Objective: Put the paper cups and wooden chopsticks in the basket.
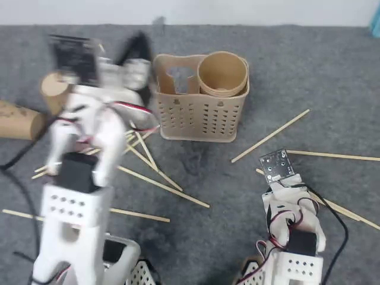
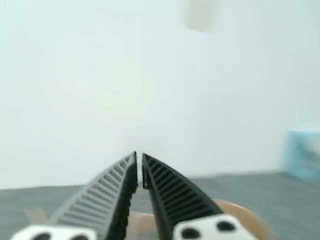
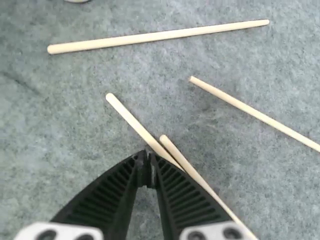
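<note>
Two grippers, each pinching nothing. Hovering at upper left of the high view, just beside the basket [image 1: 202,116]: left gripper [image 2: 139,156], fingers pressed almost together, pointing toward the pale wall. Hanging low over the grey bench [image 1: 332,89] at lower right: right gripper [image 3: 148,155], pressed together, tips just beside two chopsticks [image 3: 132,122] lying side by side. Standing stacked in the basket's right compartment, upper centre: cups [image 1: 222,74]. Lying on its side at the left edge: one cup [image 1: 21,122], with another cup [image 1: 52,89] just beside it, partly behind the arm. Lying scattered across the bench from lower left to right edge: other chopsticks [image 1: 270,136].
</note>
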